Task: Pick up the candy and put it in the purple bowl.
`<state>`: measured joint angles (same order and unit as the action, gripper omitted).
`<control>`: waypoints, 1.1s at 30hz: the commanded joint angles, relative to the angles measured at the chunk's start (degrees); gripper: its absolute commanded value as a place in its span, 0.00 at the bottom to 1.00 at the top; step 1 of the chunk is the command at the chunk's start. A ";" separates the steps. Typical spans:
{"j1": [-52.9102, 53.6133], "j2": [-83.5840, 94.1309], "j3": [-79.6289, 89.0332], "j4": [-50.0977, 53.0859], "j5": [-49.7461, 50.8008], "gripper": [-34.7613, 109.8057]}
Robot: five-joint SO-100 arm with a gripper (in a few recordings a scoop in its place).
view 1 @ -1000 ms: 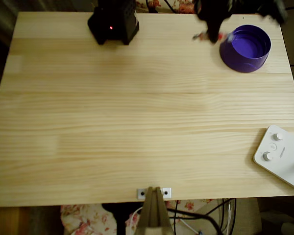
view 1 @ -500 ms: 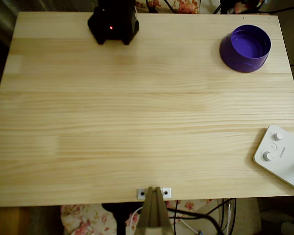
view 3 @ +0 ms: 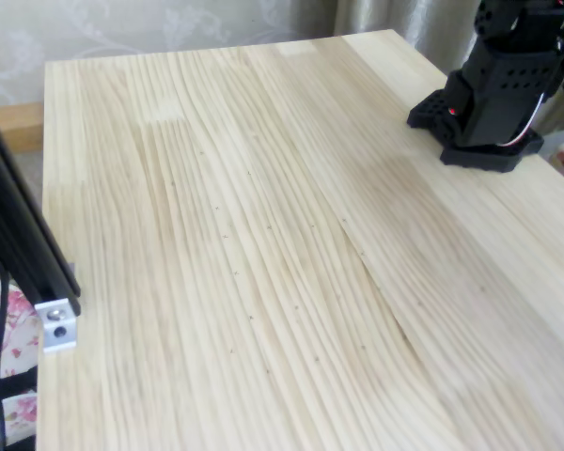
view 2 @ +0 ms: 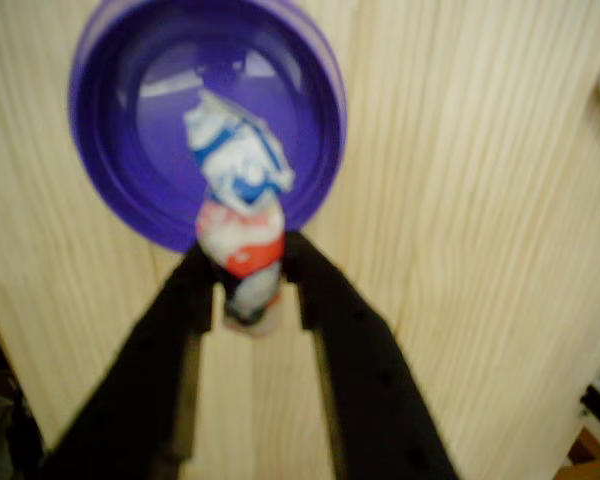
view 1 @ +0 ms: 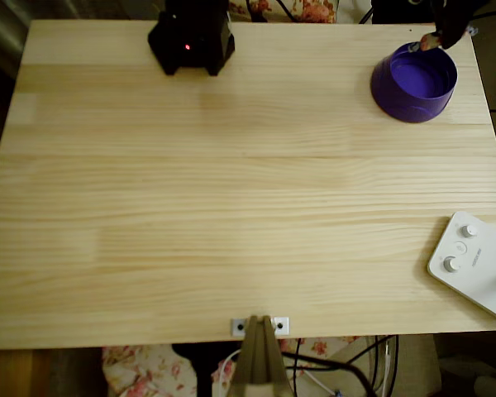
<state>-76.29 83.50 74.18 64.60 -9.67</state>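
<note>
Here the pincer (view 2: 250, 285) pinches the candy (view 2: 238, 215) over the bowl (view 2: 310, 130).

Overhead: the bowl (view 1: 413, 83) sits near the bench's (view 1: 231, 207) far right corner, and the pincer (view 1: 436, 38) reaches in from the top edge, holding the candy (view 1: 431, 40) just above the bowl's far rim. The arm's black base (view 1: 192, 37) stands at the far edge, well left of the bowl, and a white device (view 1: 475, 265) with knobs lies at the near right edge.
Wrist: both dark fingers (view 2: 190, 290) press on the candy's lower end; its upper twisted end overlaps the violet inside of the bowl, the rest the rim and bench (view 2: 480, 200).
Fixed: the base (view 3: 493, 103) stands at the bench's (view 3: 263, 235) right edge.
</note>
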 commanded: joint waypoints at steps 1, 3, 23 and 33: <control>0.09 0.70 -4.22 -1.76 -0.97 0.24; 0.53 -0.09 -4.57 -1.93 -1.23 0.24; -0.88 -0.53 -2.99 2.55 -1.76 0.39; 2.11 5.36 -2.72 8.00 -8.44 0.24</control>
<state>-75.41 80.24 74.18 70.66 -15.64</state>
